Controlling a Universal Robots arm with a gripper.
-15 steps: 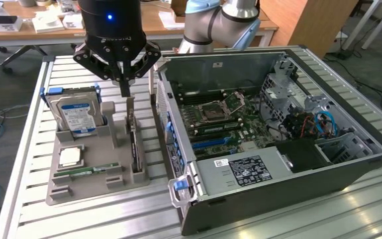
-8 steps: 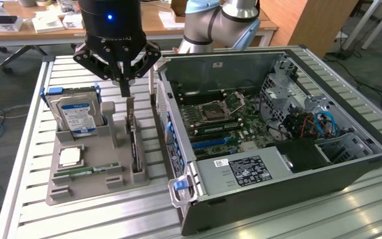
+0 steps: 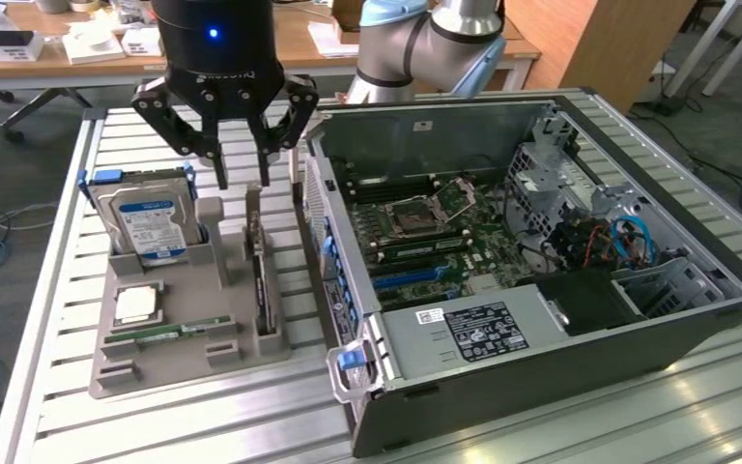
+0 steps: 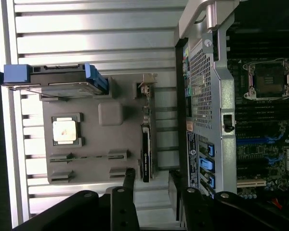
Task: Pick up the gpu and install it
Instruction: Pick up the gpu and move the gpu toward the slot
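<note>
The slatted metal tabletop (image 3: 165, 425) carried a grey holder (image 3: 165, 372) and an open computer case (image 3: 680, 319), with cluttered desks behind. The gpu (image 3: 259, 271) stood on edge in the holder's slot nearest the case, its lower edge sunk out of sight (from the exterior view it showed as little more than a thin dark strip). The gripper (image 3: 243, 179) hung just above it, fingers spread apart and grasping nothing. The tips did not touch the card. The hard drive (image 3: 150, 222) stood partly hidden in its own slot.
</note>
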